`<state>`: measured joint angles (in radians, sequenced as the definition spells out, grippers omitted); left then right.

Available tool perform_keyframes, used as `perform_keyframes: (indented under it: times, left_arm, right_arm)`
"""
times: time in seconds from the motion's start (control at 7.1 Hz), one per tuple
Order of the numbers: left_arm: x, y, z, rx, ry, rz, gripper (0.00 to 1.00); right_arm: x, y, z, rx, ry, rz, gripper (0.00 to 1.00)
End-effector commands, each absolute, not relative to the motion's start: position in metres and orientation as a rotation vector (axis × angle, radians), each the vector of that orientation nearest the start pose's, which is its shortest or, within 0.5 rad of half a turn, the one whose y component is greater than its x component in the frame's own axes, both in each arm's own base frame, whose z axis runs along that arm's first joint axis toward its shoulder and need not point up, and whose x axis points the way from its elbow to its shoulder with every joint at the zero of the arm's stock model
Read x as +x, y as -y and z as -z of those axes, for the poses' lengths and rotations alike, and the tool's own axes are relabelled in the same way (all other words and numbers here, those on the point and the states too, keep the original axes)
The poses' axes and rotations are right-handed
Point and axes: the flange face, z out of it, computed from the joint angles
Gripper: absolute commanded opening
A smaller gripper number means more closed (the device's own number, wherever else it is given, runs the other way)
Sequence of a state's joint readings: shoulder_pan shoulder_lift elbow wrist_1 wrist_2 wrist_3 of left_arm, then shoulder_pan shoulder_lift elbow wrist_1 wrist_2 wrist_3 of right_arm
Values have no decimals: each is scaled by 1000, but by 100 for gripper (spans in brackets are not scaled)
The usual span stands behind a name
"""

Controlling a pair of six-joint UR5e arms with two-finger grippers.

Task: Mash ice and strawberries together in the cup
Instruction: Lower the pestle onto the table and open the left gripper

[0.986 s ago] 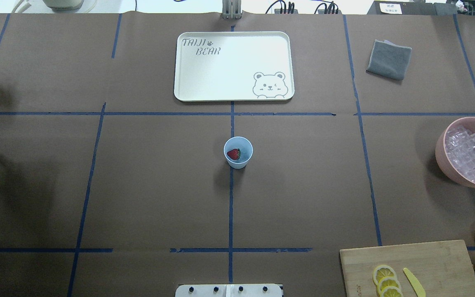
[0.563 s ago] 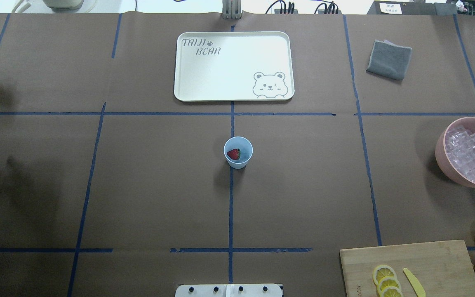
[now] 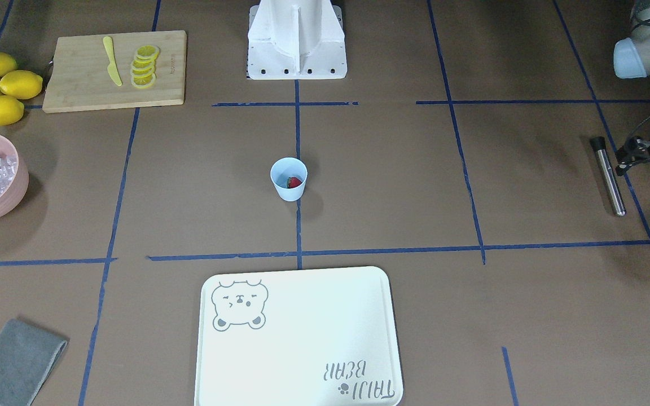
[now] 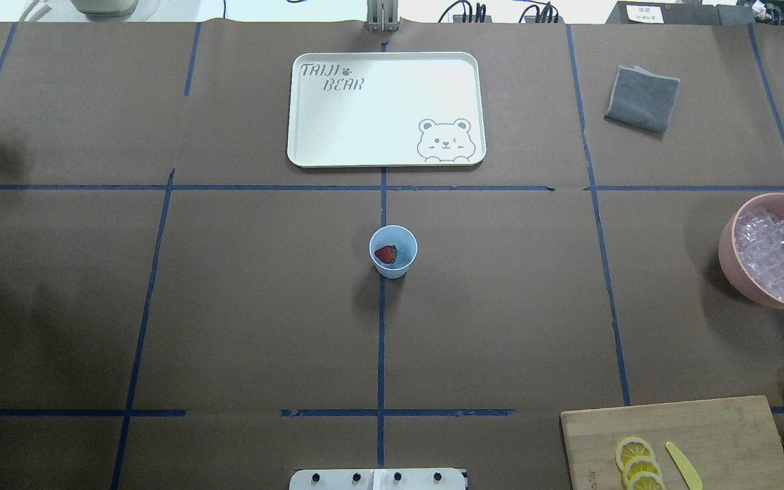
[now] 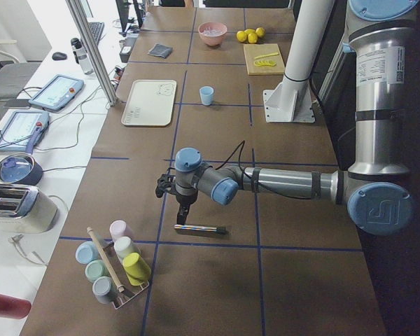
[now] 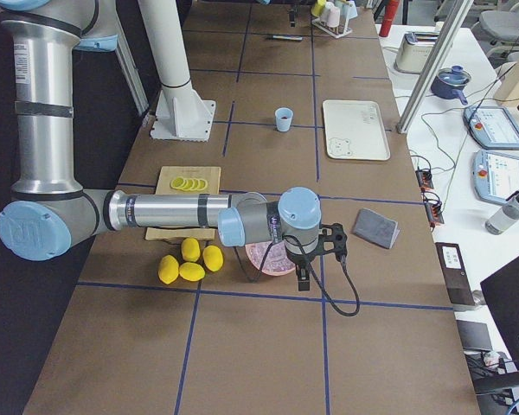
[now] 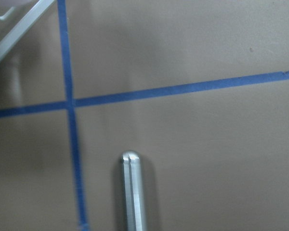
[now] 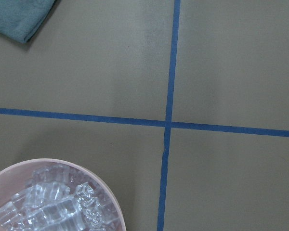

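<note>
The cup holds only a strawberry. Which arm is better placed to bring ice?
Right. The right gripper hangs by the pink bowl of ice; the left gripper is at the opposite end, by the metal rod.

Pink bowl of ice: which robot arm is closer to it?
Right. The right pincer hangs right by the pink bowl; the left pincer is at the table's other end, by the metal rod.

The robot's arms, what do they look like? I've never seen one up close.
The left arm and right arm are smooth silver-grey tubes linked by fat round joints with light-blue caps. Each upright section carries a white printed label. The left gripper and right gripper are black, with a thin black cable looping off each wrist.
</note>
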<state>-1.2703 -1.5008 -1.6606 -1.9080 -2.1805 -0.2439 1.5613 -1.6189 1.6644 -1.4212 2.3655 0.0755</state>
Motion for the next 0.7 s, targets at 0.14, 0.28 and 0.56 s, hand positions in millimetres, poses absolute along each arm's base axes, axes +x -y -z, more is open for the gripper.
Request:
perform_keyframes:
  times: [0.14,0.28,0.56]
  left_arm:
    - [-18,485,-628,116,-736,-172,100]
    - [-27,475,-629,84,-834,-135,100]
    - [-39,454,-650,45,-850,-86,100]
  right_arm:
    - [56,482,-625,131,809,11,99]
    - [56,482,-625,131,809,11,99]
    - [56,482,-625,132,811,13,99]
